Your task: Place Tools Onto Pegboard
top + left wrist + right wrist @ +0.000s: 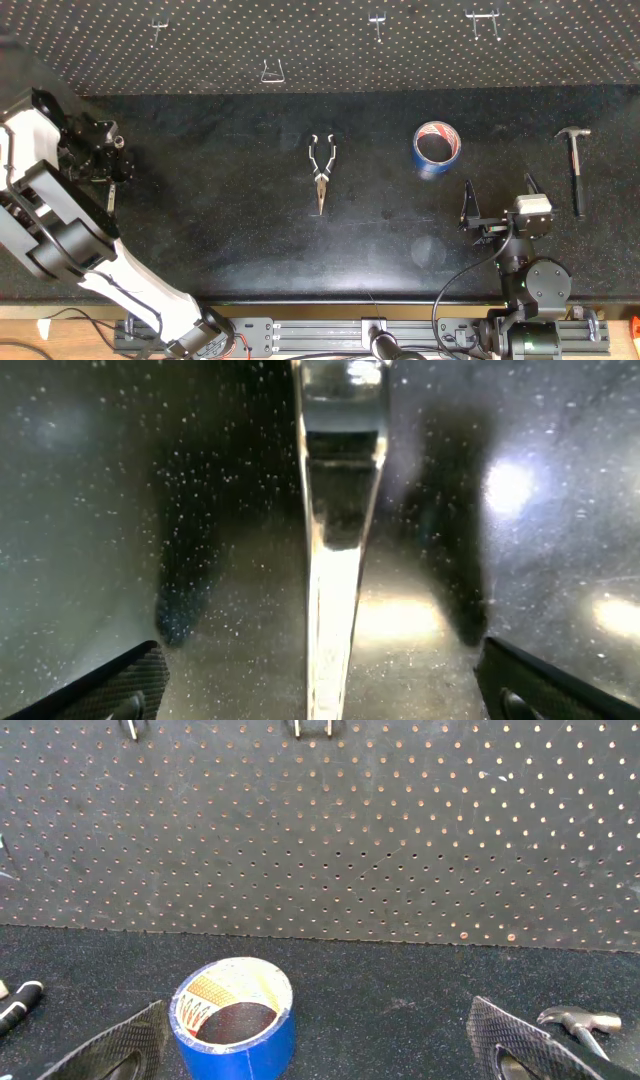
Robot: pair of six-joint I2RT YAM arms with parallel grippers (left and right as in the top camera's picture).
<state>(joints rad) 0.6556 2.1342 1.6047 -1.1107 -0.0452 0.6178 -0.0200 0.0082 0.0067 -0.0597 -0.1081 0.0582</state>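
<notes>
Pliers (pixel 320 170) with pale handles lie mid-table, jaws pointing toward the arms. A blue tape roll (pixel 437 148) (pixel 236 1015) stands to their right, and a hammer (pixel 575 165) (pixel 580 1019) lies at the far right. My left gripper (pixel 110 172) (pixel 325 678) hangs low at the table's left, open, its fingers either side of a shiny slim metal tool (pixel 335 560) lying on the surface. My right gripper (pixel 498 197) (pixel 322 1042) is open and empty, on the near side of the tape roll and facing the pegboard (pixel 330 840).
The pegboard (pixel 330 45) runs along the table's far edge with metal hooks (pixel 272 72) (pixel 376 20) (pixel 483 18) (pixel 158 22). A pliers handle tip (pixel 20 1000) shows in the right wrist view. Black table (pixel 230 220) lies open between the arms.
</notes>
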